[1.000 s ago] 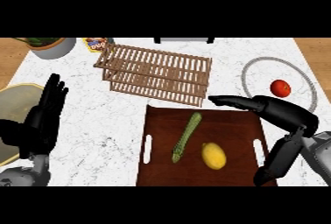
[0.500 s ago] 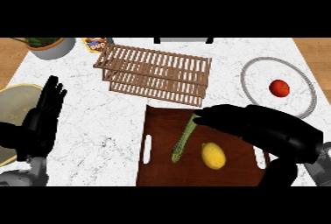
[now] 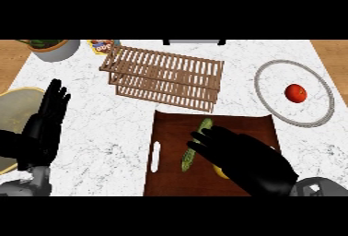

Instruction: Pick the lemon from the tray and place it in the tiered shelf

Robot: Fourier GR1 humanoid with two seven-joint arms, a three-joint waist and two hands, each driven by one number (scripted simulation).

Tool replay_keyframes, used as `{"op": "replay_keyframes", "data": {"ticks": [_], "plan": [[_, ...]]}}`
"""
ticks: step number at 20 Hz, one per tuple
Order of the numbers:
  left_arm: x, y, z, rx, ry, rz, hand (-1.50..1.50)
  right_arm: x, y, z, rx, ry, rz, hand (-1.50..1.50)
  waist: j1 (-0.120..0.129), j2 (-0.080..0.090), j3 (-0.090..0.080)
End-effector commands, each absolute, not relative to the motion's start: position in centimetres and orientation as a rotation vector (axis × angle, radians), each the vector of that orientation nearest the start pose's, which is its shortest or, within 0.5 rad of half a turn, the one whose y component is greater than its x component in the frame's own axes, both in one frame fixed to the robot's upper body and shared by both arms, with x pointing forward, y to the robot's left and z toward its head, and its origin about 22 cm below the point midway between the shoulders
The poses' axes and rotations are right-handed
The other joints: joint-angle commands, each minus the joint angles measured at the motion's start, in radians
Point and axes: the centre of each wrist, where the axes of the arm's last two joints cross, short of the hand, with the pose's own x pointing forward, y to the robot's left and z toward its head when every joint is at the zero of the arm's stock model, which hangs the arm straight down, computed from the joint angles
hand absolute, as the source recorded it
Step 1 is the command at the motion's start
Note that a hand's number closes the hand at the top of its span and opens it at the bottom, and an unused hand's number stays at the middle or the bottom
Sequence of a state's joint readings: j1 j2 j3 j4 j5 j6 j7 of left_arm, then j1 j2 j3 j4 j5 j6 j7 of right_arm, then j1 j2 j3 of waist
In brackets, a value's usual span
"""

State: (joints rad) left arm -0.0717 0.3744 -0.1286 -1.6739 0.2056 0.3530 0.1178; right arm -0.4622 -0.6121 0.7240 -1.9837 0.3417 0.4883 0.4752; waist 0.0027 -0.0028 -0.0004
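A yellow lemon (image 3: pixel 220 172) lies on the dark brown tray (image 3: pixel 170 184), almost wholly hidden under my right hand (image 3: pixel 241 157). That hand is spread flat above it with its fingers pointing up and left, not curled round the fruit. A green cucumber (image 3: pixel 192 150) lies upright on the tray beside the fingertips. The wooden tiered shelf (image 3: pixel 163 76) stands just beyond the tray. My left hand (image 3: pixel 42 126) rests open at the left edge, fingers up.
A red tomato (image 3: pixel 296 93) sits on a round grey-rimmed plate (image 3: pixel 272 73) at the right. A grey pot with a plant (image 3: pixel 54 48) and a small packet (image 3: pixel 103 46) stand at the back left. A pale round dish (image 3: pixel 14 103) lies under the left forearm.
My right hand has swept left from the tray's right edge and now covers the lemon. The left hand has barely moved.
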Motion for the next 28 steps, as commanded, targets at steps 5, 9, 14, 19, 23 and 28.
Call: {"op": "replay_keyframes", "data": {"ticks": [5, 9, 14, 19, 23, 28], "plan": [[26.0, 25.5, 4.6, 0.231, -1.605, 0.034, 0.0, 21.2, -12.0, 9.9, -0.595, -1.199, 1.872, -1.5, -0.002, 0.003, 0.0], [24.8, 26.5, 6.4, 0.237, -1.593, 0.027, 0.0, 23.3, -14.9, 10.7, -0.525, -1.222, 1.812, -1.5, 0.0, 0.002, 0.001], [25.3, 26.0, 6.3, 0.263, -1.606, 0.042, 0.0, 24.0, -16.6, 8.0, -0.518, -1.226, 1.809, -1.5, -0.001, 0.002, 0.001], [25.5, 27.5, 4.0, 0.229, -1.593, 0.048, 0.0, 25.6, -16.7, 6.6, -0.525, -1.194, 1.83, -1.5, 0.0, 0.003, 0.0], [26.3, 27.3, 4.1, 0.243, -1.613, 0.043, 0.0, 25.7, -17.8, 5.9, -0.507, -1.185, 1.848, -1.5, -0.002, 0.003, 0.0], [25.4, 26.1, 7.1, 0.242, -1.618, 0.03, 0.0, 26.0, -16.8, 3.0, -0.491, -1.248, 1.813, -1.5, 0.001, 0.003, 0.001]]}}
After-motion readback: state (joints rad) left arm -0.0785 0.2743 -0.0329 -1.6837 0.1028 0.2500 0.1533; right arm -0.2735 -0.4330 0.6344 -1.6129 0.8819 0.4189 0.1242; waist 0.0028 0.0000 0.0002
